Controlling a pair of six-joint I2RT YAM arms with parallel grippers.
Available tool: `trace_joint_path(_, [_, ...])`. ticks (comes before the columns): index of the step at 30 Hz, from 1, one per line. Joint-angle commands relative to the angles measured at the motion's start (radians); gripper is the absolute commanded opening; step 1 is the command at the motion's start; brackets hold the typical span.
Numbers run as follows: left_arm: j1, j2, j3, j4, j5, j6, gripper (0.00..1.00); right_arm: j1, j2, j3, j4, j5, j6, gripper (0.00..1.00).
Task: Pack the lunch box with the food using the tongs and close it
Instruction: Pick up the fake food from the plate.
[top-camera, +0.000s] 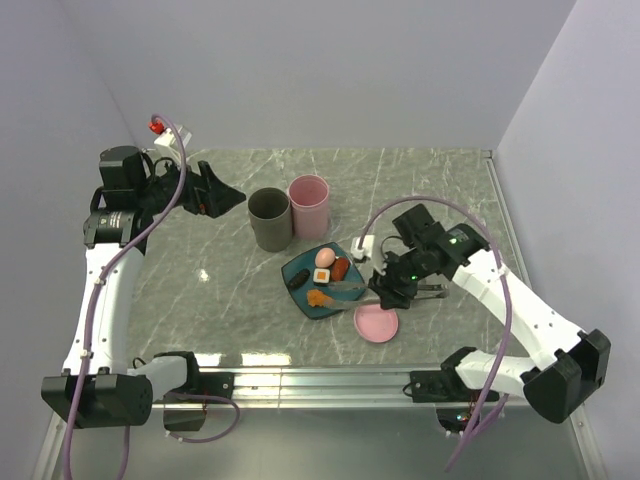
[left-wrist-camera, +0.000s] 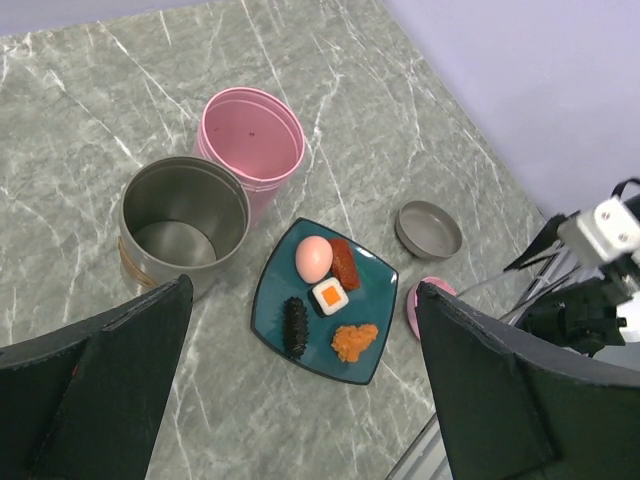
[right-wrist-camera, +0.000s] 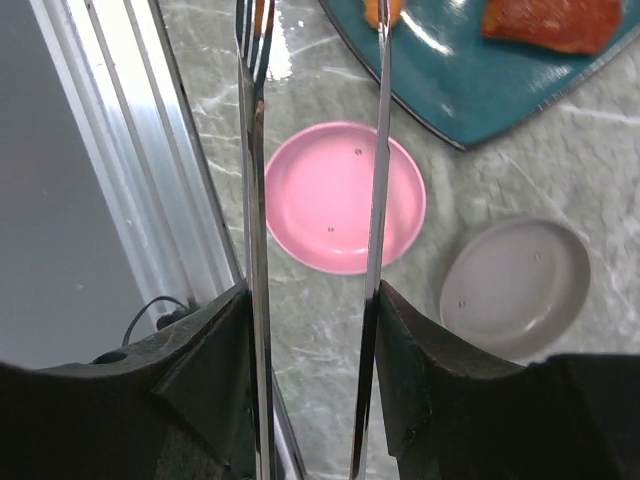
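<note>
The food lies on a teal plate (top-camera: 305, 300): pale egg (left-wrist-camera: 314, 257), red-brown sausage (left-wrist-camera: 345, 263), white-and-orange block (left-wrist-camera: 330, 296), dark brown piece (left-wrist-camera: 295, 326) and orange nugget (left-wrist-camera: 354, 341). The lunch box stands behind it as two uncovered round tubs, grey (top-camera: 270, 218) and pink (top-camera: 309, 205). My right gripper (top-camera: 395, 287) is shut on the silver tongs (top-camera: 347, 290). Both thin arms (right-wrist-camera: 255, 200) run between its fingers (right-wrist-camera: 410, 340), and their tips reach the plate's near edge by the nugget (right-wrist-camera: 380, 8). My left gripper (top-camera: 225, 195) hangs open, high at the far left.
A pink lid (top-camera: 376, 323) lies on the marble right of the plate, and a grey lid (left-wrist-camera: 428, 229) lies beyond it. An aluminium rail (top-camera: 320, 380) runs along the near table edge. Purple walls close in the left, back and right.
</note>
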Motion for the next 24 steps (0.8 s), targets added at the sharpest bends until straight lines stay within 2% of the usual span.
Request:
trace_joint_path(1, [0.007, -0.024, 0.014, 0.001, 0.005, 0.017, 0.99, 0.079, 0.013, -0.014, 0.104, 0.048, 0.034, 0.55])
trace_joint_path(5, [0.007, -0.033, 0.000, 0.015, -0.004, 0.016, 0.99, 0.136, 0.059, -0.031, 0.160, 0.091, 0.055, 0.54])
trace_joint_path(13, [0.007, -0.039, -0.003, 0.032, 0.010, 0.010, 0.99, 0.161, 0.145, -0.012, 0.227, 0.152, 0.075, 0.53])
trace_joint_path(24, [0.008, -0.028, -0.023, 0.059, 0.005, -0.003, 0.99, 0.202, 0.197, -0.041, 0.258, 0.155, 0.077, 0.52])
